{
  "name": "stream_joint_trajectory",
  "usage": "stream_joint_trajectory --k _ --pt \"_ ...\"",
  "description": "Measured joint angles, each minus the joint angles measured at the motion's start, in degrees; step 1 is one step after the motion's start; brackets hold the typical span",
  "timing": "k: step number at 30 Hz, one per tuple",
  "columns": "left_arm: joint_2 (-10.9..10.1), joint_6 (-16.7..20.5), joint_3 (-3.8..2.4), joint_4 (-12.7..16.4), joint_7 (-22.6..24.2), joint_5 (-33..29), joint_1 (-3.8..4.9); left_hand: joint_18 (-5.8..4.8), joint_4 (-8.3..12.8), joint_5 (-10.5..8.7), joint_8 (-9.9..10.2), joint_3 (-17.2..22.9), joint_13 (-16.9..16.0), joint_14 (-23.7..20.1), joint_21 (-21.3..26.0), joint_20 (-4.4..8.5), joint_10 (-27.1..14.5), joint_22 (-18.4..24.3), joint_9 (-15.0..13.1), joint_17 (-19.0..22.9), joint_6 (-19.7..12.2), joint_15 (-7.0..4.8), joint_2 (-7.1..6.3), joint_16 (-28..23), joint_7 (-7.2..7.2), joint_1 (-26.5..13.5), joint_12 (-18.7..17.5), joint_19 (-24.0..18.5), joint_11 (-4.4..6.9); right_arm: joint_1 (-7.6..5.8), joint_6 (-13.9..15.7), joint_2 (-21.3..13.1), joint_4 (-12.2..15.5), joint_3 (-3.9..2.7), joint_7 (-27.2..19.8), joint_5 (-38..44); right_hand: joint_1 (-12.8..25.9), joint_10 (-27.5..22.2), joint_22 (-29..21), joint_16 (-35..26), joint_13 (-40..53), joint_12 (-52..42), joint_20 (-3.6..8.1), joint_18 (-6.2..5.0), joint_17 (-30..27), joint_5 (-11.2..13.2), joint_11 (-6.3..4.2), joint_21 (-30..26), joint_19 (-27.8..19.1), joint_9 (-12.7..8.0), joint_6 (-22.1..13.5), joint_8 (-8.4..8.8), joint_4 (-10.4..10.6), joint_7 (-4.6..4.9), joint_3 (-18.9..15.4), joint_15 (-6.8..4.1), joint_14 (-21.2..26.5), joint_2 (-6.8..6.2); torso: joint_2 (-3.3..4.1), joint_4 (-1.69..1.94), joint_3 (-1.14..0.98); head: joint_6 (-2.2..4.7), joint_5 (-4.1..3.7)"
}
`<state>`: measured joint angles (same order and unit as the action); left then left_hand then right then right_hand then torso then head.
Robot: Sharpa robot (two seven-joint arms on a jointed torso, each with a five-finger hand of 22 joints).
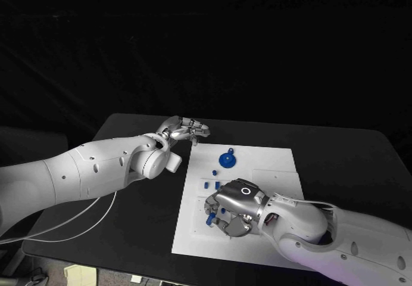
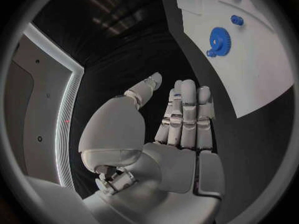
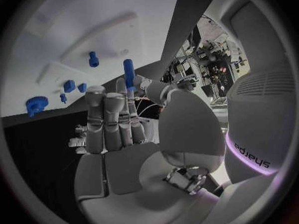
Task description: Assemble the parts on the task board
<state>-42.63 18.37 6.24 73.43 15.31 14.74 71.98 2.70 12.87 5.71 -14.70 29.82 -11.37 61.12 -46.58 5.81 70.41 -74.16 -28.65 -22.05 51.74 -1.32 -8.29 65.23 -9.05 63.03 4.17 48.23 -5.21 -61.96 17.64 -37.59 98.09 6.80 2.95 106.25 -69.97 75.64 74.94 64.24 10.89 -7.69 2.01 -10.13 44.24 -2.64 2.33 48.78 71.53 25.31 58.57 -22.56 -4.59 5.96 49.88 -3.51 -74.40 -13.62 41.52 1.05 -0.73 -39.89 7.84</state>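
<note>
Between right hand (image 3: 118, 129) fingertips, blue peg (image 3: 128, 74) — upright

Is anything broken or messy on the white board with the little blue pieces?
Nothing looks broken or spilled. The blue gear and the small blue pieces sit on the task board. The right robot hand holds a blue peg above the board. The left robot hand is over the black table beside the board, holding nothing.
</note>
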Motion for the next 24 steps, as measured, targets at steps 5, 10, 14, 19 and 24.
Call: stream_joint_trajectory --k 5,10,14,19,24 --pt "0.0 0.0 0.0 -0.1 0.0 0.0 0.0 0.0 0.0 0.0 0.0 0.0 0.0 0.0 0.0 0.0 0.0 0.0 0.0 0.0 0.0 0.0 0.0 0.0 0.0 0.0 0.0 0.0 0.0 0.01 -0.5 0.0 -0.2 0.02 0.0 0.2 0.0 -0.1 0.0 0.0 0.0 0.0 -0.09 0.0 0.0 0.0 -0.08 0.0 -0.1 0.0 0.0 0.14 0.0 0.01 0.0 -0.1 0.1 0.01 0.01 -0.02 -0.02 -0.09 0.0" --pt "0.1 0.0 0.01 -0.2 0.0 0.0 0.0 0.0 0.0 0.0 0.0 0.0 0.0 0.0 0.0 0.0 0.0 0.0 0.0 0.0 0.0 0.0 0.0 0.0 0.0 0.0 0.0 0.0 0.01 0.08 -1.1 0.0 -0.3 0.07 0.0 0.6 0.0 -0.1 0.0 0.0 0.0 0.0 -0.1 0.0 0.0 0.0 -0.08 0.0 -0.1 0.0 -0.1 0.17 0.0 0.07 0.0 -0.14 0.1 0.04 0.01 -0.03 -0.03 -0.18 -0.08" --pt "0.1 -0.1 0.01 -0.2 0.0 0.0 0.0 0.0 0.0 0.0 0.0 0.0 0.0 0.0 0.0 -0.01 0.0 0.0 0.0 0.0 0.0 0.0 0.0 0.0 0.0 0.0 0.0 0.0 0.01 0.13 -1.6 0.0 -0.5 0.18 0.0 0.8 0.0 -0.1 0.0 0.0 0.1 0.0 -0.12 0.0 0.0 0.0 -0.09 0.0 -0.1 0.0 -0.1 0.18 -0.1 0.08 -0.1 -0.19 0.2 0.04 0.01 -0.02 -0.01 -0.26 -0.12" --pt "0.1 -0.1 0.01 -0.2 0.0 0.0 0.0 0.0 0.0 0.0 0.0 0.0 0.0 0.0 0.0 -0.01 0.0 0.0 0.0 0.0 0.0 0.0 0.0 0.0 0.01 0.0 0.0 0.0 0.02 0.25 -1.8 0.1 -0.7 0.23 0.4 1.9 -0.2 -0.1 0.0 0.0 0.1 0.1 -0.18 0.0 0.0 0.2 -0.09 0.0 -0.2 0.0 -0.1 0.12 -0.2 0.17 0.0 -0.19 0.2 0.15 0.01 0.0 0.0 -0.27 -0.14" --pt "0.1 -0.1 0.01 -0.2 0.0 0.0 0.0 0.0 0.0 0.0 0.0 0.0 0.0 0.0 0.0 -0.01 0.0 0.0 0.0 0.0 0.0 0.0 0.0 0.0 0.01 0.0 0.0 0.0 0.02 0.33 -2.0 0.3 -0.9 0.26 0.8 3.0 -0.2 0.0 0.0 0.0 0.2 0.2 -0.19 0.0 0.0 0.2 0.06 0.0 -0.2 0.0 -0.1 -0.02 -0.3 0.29 0.2 -0.19 0.2 0.2 0.01 0.02 0.0 -0.26 -0.13"
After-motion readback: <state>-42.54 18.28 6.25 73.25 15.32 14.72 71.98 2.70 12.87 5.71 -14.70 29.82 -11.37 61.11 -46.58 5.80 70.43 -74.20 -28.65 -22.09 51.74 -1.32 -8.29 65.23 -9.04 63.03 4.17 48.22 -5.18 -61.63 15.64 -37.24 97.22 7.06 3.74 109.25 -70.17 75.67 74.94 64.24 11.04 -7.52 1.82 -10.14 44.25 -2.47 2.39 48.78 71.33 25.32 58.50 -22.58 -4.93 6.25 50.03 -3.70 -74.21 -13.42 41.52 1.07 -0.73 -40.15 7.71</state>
